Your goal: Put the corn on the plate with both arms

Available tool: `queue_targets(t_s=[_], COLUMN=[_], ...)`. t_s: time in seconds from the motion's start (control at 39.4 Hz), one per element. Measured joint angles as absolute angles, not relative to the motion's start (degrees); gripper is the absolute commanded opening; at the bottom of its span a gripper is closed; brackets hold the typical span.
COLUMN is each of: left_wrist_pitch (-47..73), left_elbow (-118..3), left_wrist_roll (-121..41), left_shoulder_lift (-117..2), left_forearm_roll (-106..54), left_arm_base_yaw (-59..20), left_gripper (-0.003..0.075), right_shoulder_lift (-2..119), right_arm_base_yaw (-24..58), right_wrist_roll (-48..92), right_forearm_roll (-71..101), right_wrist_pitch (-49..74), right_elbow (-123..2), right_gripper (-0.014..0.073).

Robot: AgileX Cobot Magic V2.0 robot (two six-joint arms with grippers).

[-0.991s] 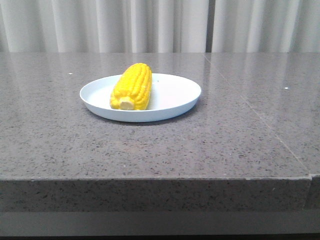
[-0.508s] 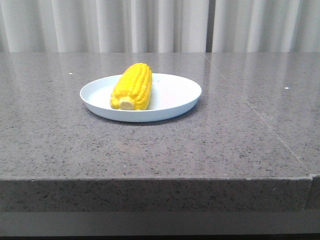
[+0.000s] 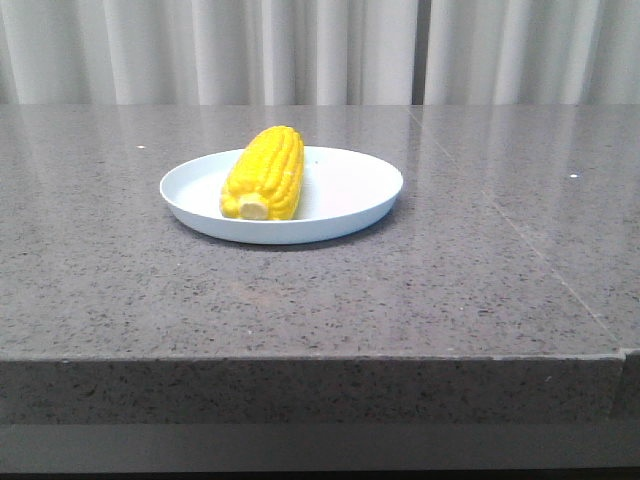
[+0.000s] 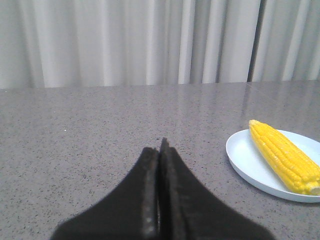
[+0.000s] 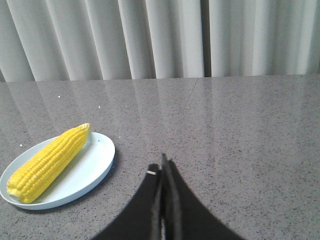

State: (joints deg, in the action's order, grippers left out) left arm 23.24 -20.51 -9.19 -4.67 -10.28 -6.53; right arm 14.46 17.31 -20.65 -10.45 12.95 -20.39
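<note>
Grey speckled bench (image 3: 400,290) is carrying everything, w/ pale curtains (image 3: 300,50) hanging behind. Plate (image 3: 350,195) is sitting on the bench, left of centre in front view. Corn (image 3: 263,173) is lying inside the plate on its left half, pale stub end pointing toward the front edge. Left hand (image 4: 160,150) is hovering over bare bench, fingers pressed together, gripping nothing. Right hand (image 5: 163,167) is doing likewise, closed & empty, well back from the plate.
</note>
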Motion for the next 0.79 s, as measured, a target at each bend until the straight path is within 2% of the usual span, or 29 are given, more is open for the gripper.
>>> queue_targets(t_s=[0.33, 0.56, 0.79], left_wrist_pitch=[19.8, 13.0, 12.4], left_elbow=[-18.0, -10.7, -3.9], left_wrist_roll=[-9.0, -2.9, -1.7], left_shoulder_lift=[-4.0, 0.3, 0.3], left_forearm_roll=[-8.6, -2.4, -1.0], left_arm_base_yaw=[-6.5, -4.5, -1.7], left_gripper=[-0.002, -0.002, -0.002], right_shoulder_lift=[14.5, 14.5, 14.5], right_arm_base_yaw=[17.3, 17.3, 17.3], right_wrist_roll=[-20.7, -20.7, -20.6], right_forearm_roll=[-10.5, -10.5, -10.5], right_wrist_pitch=[12.9, 12.9, 12.9], right_elbow=[-20.4, -20.4, -20.4], right_gripper=[-0.0071, -0.0071, -0.0071])
